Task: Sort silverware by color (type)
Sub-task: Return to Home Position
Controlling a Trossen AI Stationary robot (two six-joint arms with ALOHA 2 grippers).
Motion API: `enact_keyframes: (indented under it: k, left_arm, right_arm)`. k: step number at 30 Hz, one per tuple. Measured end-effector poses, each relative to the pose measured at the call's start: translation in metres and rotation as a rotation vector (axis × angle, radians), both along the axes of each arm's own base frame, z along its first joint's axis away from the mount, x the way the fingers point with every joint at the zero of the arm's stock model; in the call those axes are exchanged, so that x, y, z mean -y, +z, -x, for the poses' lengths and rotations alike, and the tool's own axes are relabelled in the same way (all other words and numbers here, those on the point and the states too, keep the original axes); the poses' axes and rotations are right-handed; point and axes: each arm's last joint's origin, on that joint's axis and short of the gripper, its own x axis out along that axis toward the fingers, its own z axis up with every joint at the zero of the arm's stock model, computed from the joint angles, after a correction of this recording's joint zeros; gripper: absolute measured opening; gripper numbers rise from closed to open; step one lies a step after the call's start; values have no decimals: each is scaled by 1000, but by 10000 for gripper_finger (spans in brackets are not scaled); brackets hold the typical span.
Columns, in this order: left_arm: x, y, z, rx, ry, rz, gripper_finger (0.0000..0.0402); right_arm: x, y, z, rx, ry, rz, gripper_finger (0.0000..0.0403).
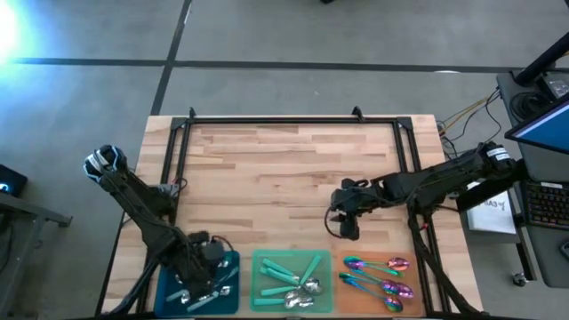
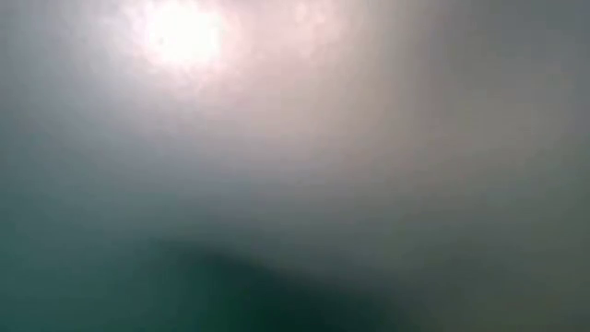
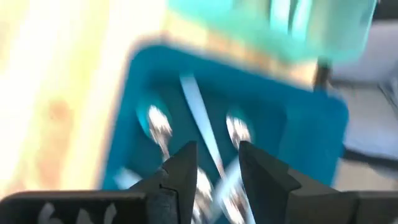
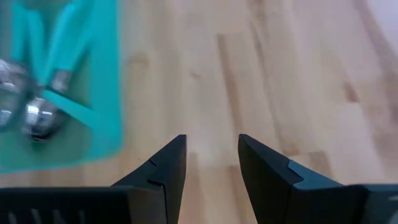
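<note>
Three flat trays line the table's near edge. The blue tray [image 1: 233, 265] holds pale-blue-handled spoons [image 3: 198, 111]. The green tray [image 1: 262, 267] holds teal-handled spoons [image 1: 289, 271], and the orange tray [image 1: 339, 300] holds iridescent purple spoons [image 1: 382, 276]. My left gripper [image 1: 212, 271] hovers over the blue tray [image 3: 298, 124], pointing steeply down. In its wrist view the left gripper [image 3: 217, 149] is open, and the spoons lie in the tray beneath it. My right gripper [image 1: 347, 229] is open over bare wood just beyond the orange tray. Its wrist view shows the right gripper [image 4: 211, 140] with nothing between its fingers.
The green tray [image 4: 102, 74] with teal spoons [image 4: 43, 106] lies beside the right gripper. A black frame [image 1: 293, 119] borders the far part of the wooden table [image 1: 284, 169], whose middle is bare wood. A desk with a keyboard [image 1: 544, 204] stands off the right edge. The low view shows only haze.
</note>
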Motion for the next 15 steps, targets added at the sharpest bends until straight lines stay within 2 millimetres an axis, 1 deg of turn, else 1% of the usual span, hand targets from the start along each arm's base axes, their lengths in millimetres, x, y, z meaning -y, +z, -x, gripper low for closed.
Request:
enact_keyframes:
  k: [3,7,11,15]
  left_arm:
    - [-6,5,-9,115,-1,-104,102]
    - [-11,15,-18,215,-9,-200,102]
    - [-12,22,-21,272,-52,-279,102]
    - [-15,27,-20,290,-51,-347,102]
  right_arm:
    - [10,-1,4,-39,-7,34,134]
    - [23,4,13,-74,-33,52,134]
    - [34,14,26,-60,-74,113,134]
    - [39,23,43,-3,-105,156,134]
